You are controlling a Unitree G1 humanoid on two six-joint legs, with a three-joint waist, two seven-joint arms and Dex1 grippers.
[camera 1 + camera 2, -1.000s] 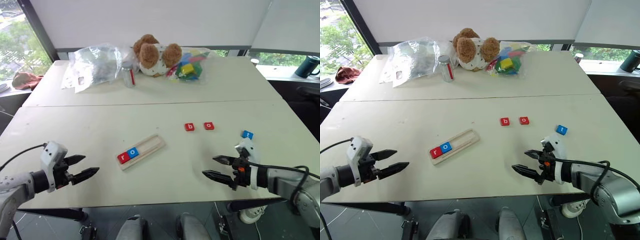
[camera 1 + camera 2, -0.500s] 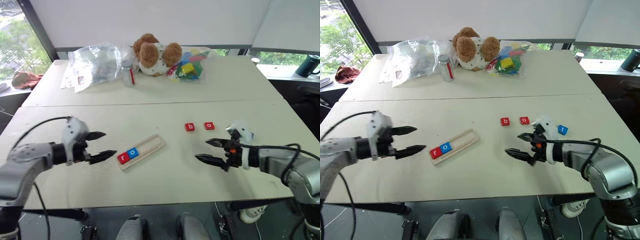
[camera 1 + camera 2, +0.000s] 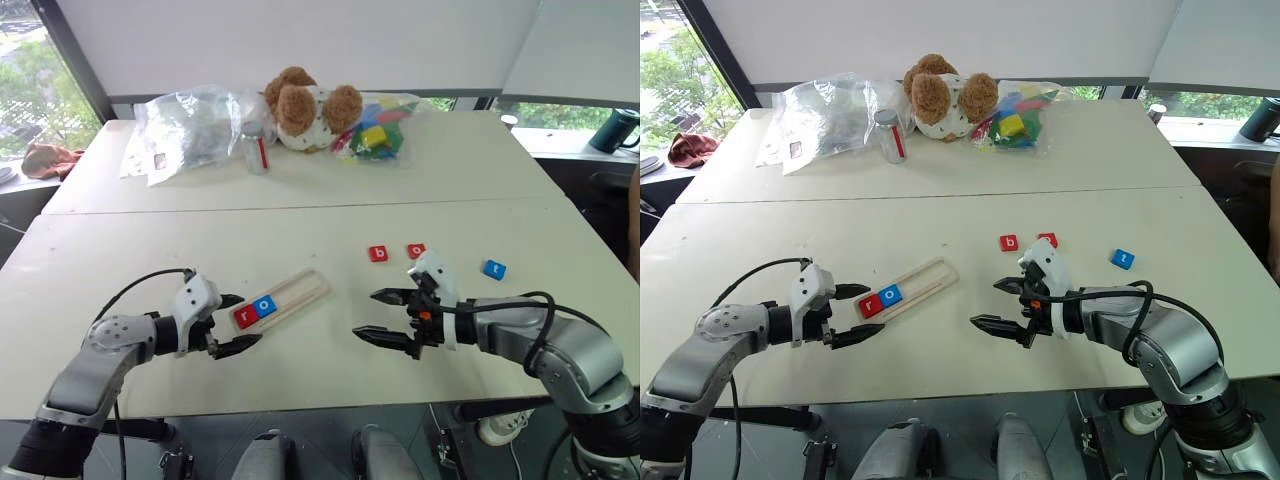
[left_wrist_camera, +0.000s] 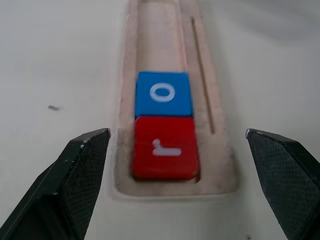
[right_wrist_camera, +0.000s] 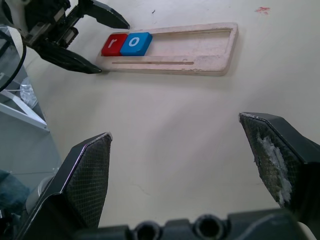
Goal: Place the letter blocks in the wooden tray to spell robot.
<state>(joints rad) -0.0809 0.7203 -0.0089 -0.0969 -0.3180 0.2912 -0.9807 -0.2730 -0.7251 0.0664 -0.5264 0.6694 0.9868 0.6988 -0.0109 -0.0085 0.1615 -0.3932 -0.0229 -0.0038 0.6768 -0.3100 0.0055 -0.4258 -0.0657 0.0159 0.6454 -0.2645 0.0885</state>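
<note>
Grippers have both closed in on the wooden tray (image 3: 283, 297) over the last second: the left gripper (image 3: 232, 323), jaws spread wide and empty, now flanks its near end where red r (image 4: 164, 147) and blue o (image 4: 163, 93) sit; the right gripper (image 3: 387, 315), equally wide and empty, hovers beside it. Red b (image 3: 378, 254), the red o (image 3: 416, 250) and blue t (image 3: 494, 269) lie beyond the tray, unplaced, so b seems next.
</note>
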